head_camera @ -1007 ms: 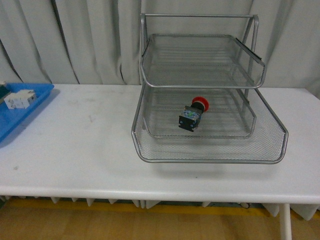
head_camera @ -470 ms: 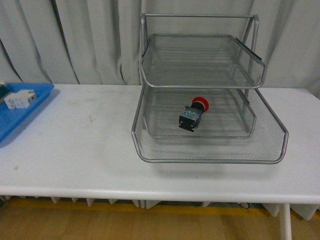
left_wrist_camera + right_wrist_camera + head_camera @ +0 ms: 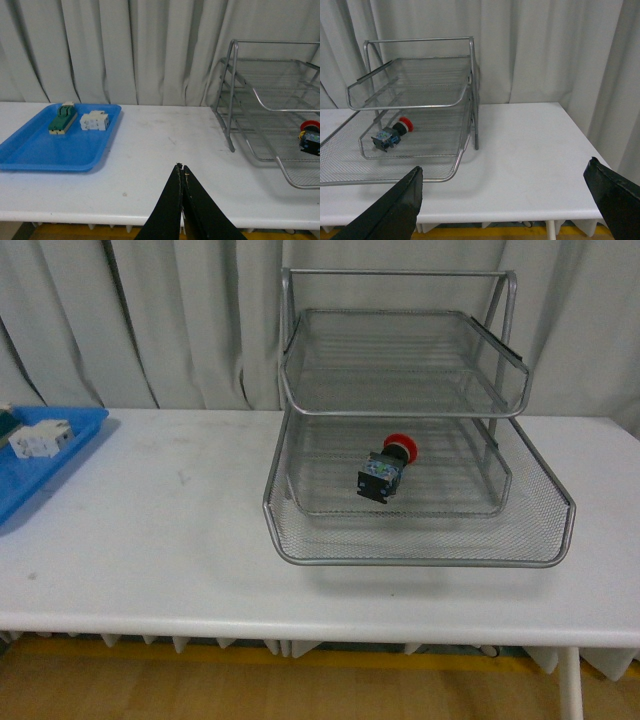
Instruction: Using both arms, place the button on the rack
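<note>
Only wrist views show left gripper (image 3: 182,171) closed; right gripper (image 3: 504,167) spread wide.

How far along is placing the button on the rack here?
Looks finished. The button lies on its side in the rack, apparently its bottom tray. Nothing is in hand: the left hand is shut and empty, the right hand open and empty, both off the rack. Nothing appears left.

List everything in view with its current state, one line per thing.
rack: upright, bottom tray slid out.
button: on its side in the bottom tray.
blue tray: holding a green-topped block and a white component.
left gripper: shut, empty.
right gripper: open, empty.
</note>
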